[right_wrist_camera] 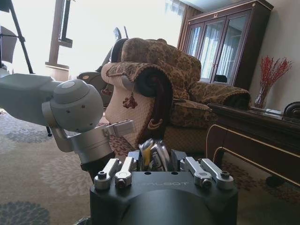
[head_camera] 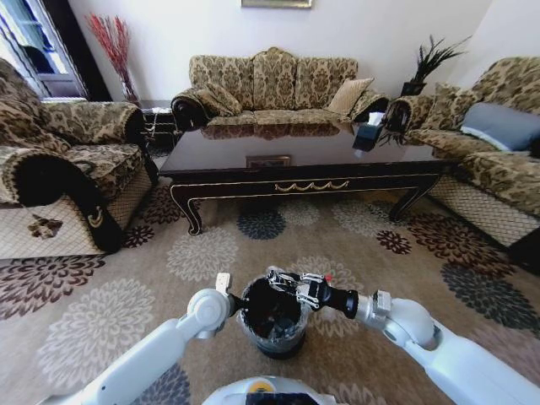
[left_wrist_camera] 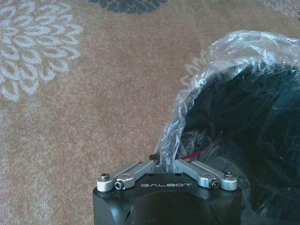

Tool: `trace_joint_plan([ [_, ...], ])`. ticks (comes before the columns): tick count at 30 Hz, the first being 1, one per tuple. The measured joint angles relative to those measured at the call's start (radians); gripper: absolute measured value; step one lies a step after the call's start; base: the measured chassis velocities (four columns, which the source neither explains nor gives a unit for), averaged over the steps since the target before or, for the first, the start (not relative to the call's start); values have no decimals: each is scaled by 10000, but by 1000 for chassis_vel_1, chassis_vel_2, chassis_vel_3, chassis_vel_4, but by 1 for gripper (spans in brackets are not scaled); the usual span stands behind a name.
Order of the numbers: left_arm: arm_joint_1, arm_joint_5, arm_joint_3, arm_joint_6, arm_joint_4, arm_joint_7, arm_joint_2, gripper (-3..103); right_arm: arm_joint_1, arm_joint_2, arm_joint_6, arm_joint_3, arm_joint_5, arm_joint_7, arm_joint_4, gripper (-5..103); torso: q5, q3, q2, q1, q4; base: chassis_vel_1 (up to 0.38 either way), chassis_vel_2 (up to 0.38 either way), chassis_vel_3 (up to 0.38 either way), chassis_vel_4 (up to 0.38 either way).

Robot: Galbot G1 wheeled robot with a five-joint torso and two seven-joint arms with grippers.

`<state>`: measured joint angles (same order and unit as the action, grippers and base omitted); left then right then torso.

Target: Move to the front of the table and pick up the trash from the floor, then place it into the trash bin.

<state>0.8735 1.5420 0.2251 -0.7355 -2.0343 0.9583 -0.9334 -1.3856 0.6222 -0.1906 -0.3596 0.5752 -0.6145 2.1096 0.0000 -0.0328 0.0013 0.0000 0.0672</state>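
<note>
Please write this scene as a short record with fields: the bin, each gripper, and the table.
trash bin: stands on the carpet, in front of the table
left gripper: at the bin's rim, shut on the liner
right gripper: over the bin's mouth, opening around a crumpled clear bottle
table top: tissue box near its right end
</note>
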Motion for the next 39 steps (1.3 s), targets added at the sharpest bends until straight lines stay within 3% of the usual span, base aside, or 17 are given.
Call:
trace_joint_plan([
  [4,44,-2,-100,0,-16,0,42,0,-42,45,17,-80,-131,-37,0,48,0,0,0,0,-1,0,0,0,0],
  [7,121,-6,-378,0,-13,0,-70,0,-144,192,18,-101,-246,-76,8,65,-1,0,0,0,-1,0,0,0,0],
  [9,125,-8,-414,0,-12,0,-69,0,-172,228,17,-101,-265,-82,16,65,-1,0,0,0,1,0,0,0,0],
  [11,127,-9,-456,0,-20,-6,22,0,-221,282,18,-101,-328,-120,31,81,0,0,0,-1,1,0,0,0,0],
  [15,174,-65,-528,0,-19,-51,101,0,-232,367,12,-105,-407,-191,3,86,-1,0,0,0,0,0,0,0,0],
  [18,302,-106,-707,0,-72,-76,203,0,-277,564,-1,-108,-448,-202,-35,99,0,0,0,0,0,0,0,0,0],
  [26,429,-104,-993,1,-159,-89,355,0,-287,621,-43,-145,-537,-187,-89,100,-1,0,0,0,0,0,0,0,0],
  [32,795,-108,-1430,0,-217,-108,530,0,-298,778,-76,-223,-552,233,-243,100,-2,0,1,0,0,0,0,0,0],
  [36,1164,-90,-1932,1,-342,-167,712,0,-226,937,-78,-250,-697,1408,-748,100,0,0,0,0,0,0,0,0,0],
  [37,1164,-90,-1932,1,-342,-167,712,0,-226,937,-78,-250,-697,1408,-748,100,0,0,0,0,0,0,0,0,0],
  [39,1253,-17,-2186,1,-367,-182,841,0,-186,1026,87,-200,-785,2493,-1050,100,0,0,0,0,-2,0,0,0,0],
])
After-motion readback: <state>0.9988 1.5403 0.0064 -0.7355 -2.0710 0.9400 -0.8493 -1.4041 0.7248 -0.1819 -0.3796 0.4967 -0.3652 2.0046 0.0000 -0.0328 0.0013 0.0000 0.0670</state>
